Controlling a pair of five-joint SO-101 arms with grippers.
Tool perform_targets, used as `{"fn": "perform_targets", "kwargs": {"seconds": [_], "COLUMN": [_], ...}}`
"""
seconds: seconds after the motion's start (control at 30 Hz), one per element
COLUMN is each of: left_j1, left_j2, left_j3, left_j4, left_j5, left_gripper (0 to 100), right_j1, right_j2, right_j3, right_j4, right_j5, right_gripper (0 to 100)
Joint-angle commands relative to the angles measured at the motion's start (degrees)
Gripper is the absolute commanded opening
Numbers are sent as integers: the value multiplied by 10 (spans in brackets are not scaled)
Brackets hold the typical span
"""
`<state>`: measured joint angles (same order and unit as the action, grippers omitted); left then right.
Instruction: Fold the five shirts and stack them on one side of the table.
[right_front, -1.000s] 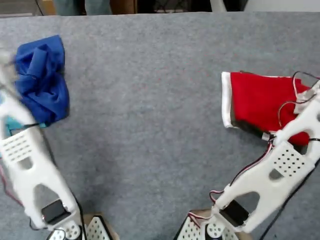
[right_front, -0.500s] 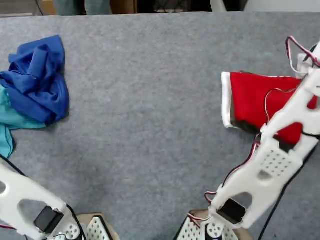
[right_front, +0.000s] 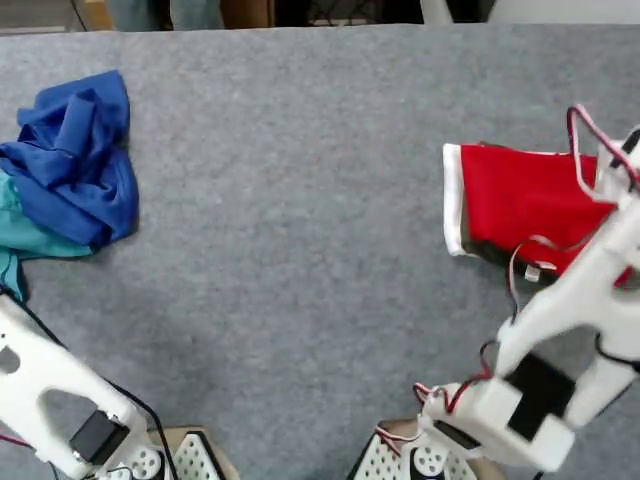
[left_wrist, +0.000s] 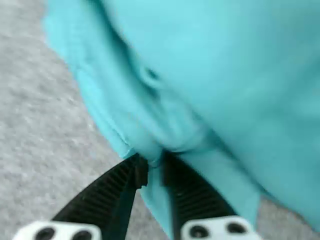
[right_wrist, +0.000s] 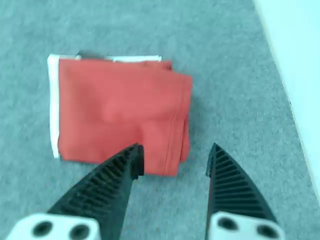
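Note:
A folded red shirt (right_front: 520, 205) lies on a white one near the table's right side, also under my right gripper (right_wrist: 172, 162), which hovers open above it with nothing between its fingers. A crumpled blue shirt (right_front: 75, 155) lies at the far left on top of a teal shirt (right_front: 25, 235). My left gripper (left_wrist: 152, 172) is shut on a fold of the teal shirt (left_wrist: 200, 75) just above the grey table. The left arm (right_front: 50, 395) sits low at the left edge, the right arm (right_front: 570, 320) at the right.
The grey felt table (right_front: 290, 200) has open room across its middle. The table's right edge (right_wrist: 280, 65) runs close beside the red shirt. Both arm bases stand at the near edge.
The left arm has swung off the blue pile down to the near left corner, uncovering the teal shirt. The right arm has lifted but is still over the red shirt.

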<state>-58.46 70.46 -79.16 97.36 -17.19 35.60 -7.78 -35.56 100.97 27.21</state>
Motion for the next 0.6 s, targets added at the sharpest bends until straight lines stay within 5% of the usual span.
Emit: {"fn": "perform_targets", "kwargs": {"seconds": [0.0,0.23,0.57], "left_j1": [-2,-15,13], "left_j2": [-3,-113,-463], "left_j3": [-93,-153,-1], "left_j4": [36,37,37], "left_j5": [0,-1,-1], "left_gripper": [27,27,27], "right_j1": [-11,-12,-97], "right_j2": [-63,-73,-78], "right_j3": [44,75,133], "right_j4": [-2,-2,-2], "right_j5": [11,11,4], "right_gripper": [219,219,219]}}
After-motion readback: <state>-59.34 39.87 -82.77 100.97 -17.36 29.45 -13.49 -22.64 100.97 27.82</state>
